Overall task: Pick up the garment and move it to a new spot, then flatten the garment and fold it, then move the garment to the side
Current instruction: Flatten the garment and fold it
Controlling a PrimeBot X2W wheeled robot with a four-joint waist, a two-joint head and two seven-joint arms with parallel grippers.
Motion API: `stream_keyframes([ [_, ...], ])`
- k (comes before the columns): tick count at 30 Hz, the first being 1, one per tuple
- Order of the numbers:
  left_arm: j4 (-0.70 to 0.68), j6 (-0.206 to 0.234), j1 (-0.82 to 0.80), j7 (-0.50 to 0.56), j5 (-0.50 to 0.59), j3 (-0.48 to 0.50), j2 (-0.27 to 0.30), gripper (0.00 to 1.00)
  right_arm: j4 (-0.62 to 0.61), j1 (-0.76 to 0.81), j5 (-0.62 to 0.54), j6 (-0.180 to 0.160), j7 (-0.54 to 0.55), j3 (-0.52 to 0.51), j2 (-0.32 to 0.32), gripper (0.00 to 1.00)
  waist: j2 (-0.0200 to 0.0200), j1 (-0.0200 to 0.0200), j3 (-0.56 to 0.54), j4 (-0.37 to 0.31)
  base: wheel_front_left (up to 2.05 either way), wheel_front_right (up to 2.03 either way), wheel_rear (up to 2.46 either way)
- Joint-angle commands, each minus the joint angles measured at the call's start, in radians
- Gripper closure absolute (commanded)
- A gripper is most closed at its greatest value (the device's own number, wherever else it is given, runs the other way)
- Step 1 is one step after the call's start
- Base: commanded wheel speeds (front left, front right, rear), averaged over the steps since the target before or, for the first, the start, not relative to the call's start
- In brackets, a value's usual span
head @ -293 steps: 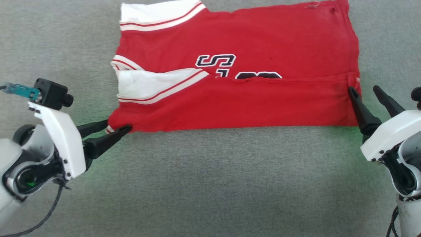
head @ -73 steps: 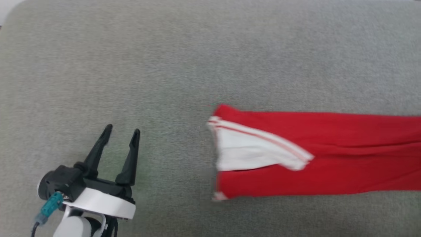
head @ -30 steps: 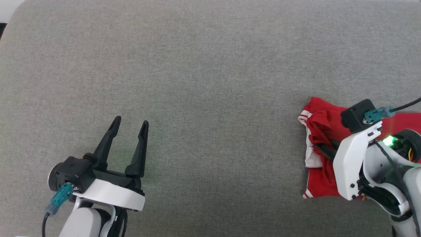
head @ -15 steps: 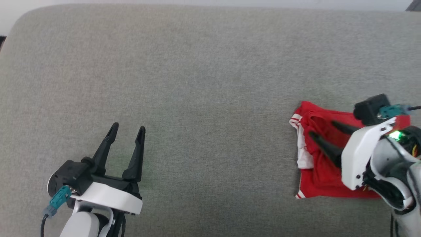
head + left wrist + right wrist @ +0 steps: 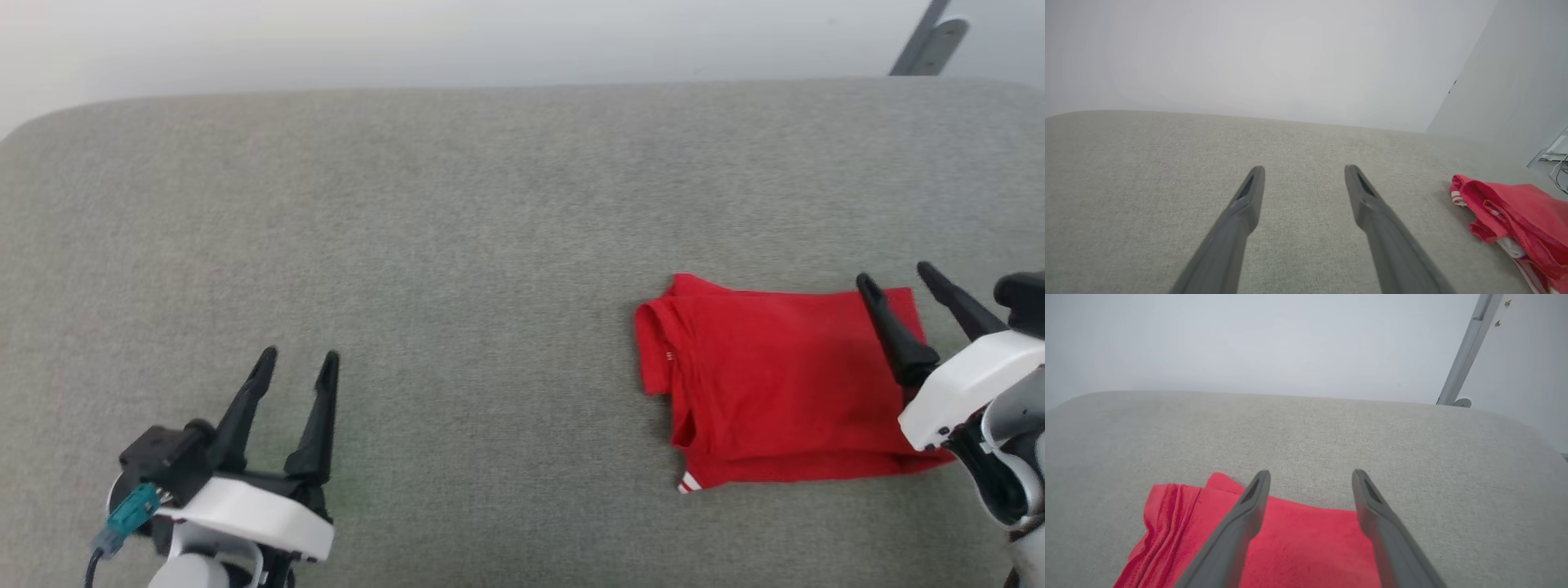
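Note:
The garment (image 5: 775, 384) lies folded into a plain red rectangle on the grey cushion, right of centre, with a bit of white-striped trim at its lower left corner. My right gripper (image 5: 894, 278) stands open over the garment's far right corner, nothing between its fingers. In the right wrist view the garment (image 5: 1302, 551) spreads under the two fingers of the right gripper (image 5: 1308, 473). My left gripper (image 5: 295, 358) rests open at the lower left, far from the cloth. In the left wrist view the left gripper (image 5: 1302, 168) points over bare cushion, the garment (image 5: 1515, 216) off to the right.
The grey cushion (image 5: 449, 245) has a rounded far edge against a pale wall. A grey metal pole (image 5: 922, 37) rises behind its far right corner. Bare fabric stretches between the two grippers.
My right gripper has lifted off the garment and drawn back to its right end. The garment now lies flat as a red rectangle. The camera has tilted up, showing the wall.

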Motion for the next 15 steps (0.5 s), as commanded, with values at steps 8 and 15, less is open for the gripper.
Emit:
stream_keyframes([
  [8, 0.016, 0.001, 0.065, -0.005, -0.004, 0.076, -0.016, 0.0, 0.177, 0.006, -0.044, 0.0, -0.337, -0.019, 0.073, 0.0, -0.0001, 0.0, -0.059, -0.051, 0.0, 0.0, 0.0],
  [15, -0.026, 0.001, 0.132, -0.005, 0.019, 0.124, -0.027, 0.0, 0.176, 0.086, -0.058, 0.0, -0.403, -0.039, 0.109, 0.0, -0.0001, 0.0, -0.082, -0.059, 0.0, 0.0, 0.0],
])
